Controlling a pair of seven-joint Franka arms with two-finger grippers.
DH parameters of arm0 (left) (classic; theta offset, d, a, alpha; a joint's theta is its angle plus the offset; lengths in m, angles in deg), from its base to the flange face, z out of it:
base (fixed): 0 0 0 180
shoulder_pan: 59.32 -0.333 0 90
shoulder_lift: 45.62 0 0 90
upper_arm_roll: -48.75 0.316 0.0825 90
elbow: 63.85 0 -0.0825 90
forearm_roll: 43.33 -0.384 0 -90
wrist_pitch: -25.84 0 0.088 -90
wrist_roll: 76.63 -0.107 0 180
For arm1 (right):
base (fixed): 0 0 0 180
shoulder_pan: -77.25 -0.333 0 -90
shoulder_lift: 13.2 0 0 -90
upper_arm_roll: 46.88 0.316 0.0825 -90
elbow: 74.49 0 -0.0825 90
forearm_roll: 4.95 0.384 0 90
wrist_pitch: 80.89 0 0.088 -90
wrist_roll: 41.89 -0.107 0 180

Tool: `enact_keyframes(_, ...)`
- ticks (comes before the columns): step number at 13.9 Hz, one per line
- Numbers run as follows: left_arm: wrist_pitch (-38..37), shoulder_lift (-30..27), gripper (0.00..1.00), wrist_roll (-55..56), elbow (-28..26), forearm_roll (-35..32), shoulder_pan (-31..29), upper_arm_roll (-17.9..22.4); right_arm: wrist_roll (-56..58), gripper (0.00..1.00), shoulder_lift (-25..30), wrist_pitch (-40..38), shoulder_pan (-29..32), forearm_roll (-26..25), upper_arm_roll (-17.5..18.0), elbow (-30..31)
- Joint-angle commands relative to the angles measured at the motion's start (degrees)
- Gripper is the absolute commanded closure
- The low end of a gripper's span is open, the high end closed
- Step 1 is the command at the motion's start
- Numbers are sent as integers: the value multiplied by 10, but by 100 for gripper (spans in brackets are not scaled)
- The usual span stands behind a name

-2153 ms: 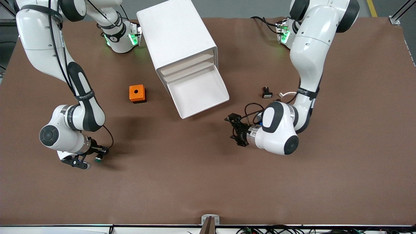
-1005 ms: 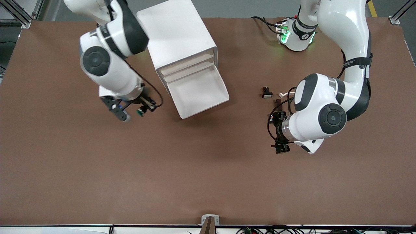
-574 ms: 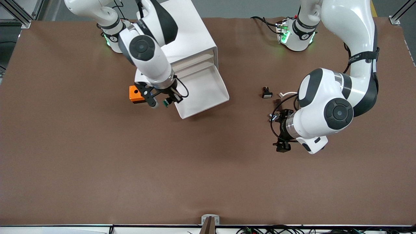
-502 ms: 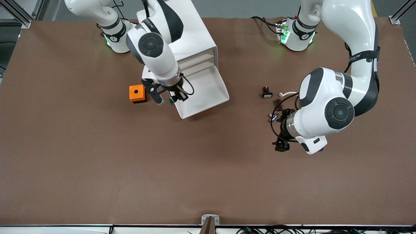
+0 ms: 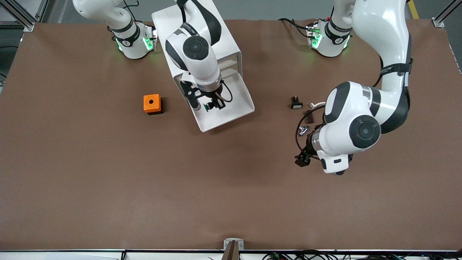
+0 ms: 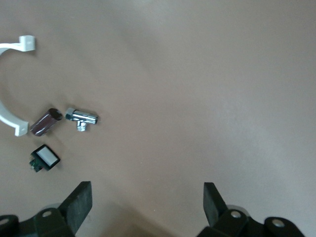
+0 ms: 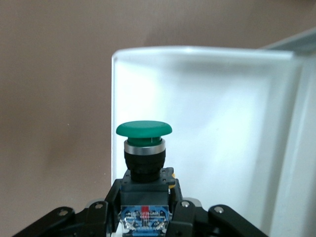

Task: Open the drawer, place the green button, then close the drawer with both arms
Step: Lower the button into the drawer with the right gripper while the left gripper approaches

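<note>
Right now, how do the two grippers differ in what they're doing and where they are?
The right gripper is shut on the green-capped button; the left gripper has its fingers spread wide and holds nothing. The right gripper hangs over the open drawer of the white cabinet; the left gripper hovers over bare table near some small loose parts, toward the left arm's end. Both are black and two-fingered.

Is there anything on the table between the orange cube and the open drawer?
No. In the front view only bare brown table lies between the orange cube and the drawer.
</note>
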Motion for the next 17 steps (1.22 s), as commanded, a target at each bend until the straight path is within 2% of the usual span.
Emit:
enact_keyframes(1, 11, 13, 1, -89, 0, -9, 6, -21, -31, 100, -26, 25, -26, 4, -7, -2)
enact_keyframes(3, 12, 19, 0, -159, -1, -7, 7, -39, -32, 100, -36, 29, -31, 3, -7, -2)
enact_keyframes(7, 25, 26, 0, -194, -19, -14, 13, -80, -47, 99, -53, 29, -35, 3, -7, -3)
enact_keyframes(9, 64, 27, 0, -227, -40, -13, 29, -81, -50, 93, -59, 27, -35, 4, -7, -8)
enact_keyframes(10, 86, 27, 0, -231, -52, -14, 40, -81, -53, 75, -61, 27, -37, 4, -7, -10)
enact_keyframes(11, 108, 27, 0, -241, -66, -14, 48, -81, -54, 27, -68, 27, -44, 3, -7, -15)
enact_keyframes(12, 125, 27, 0, -257, -77, -14, 49, -82, -56, 0, -72, 25, -50, -1, -7, -21)
enact_keyframes(15, 131, 47, 0, -295, -80, -12, 55, -83, -40, 0, -72, 12, -37, -4, -11, -52)
enact_keyframes(17, 163, 62, 0, -294, -80, -5, 68, -84, 29, 0, -71, -49, -16, -4, -13, -92)
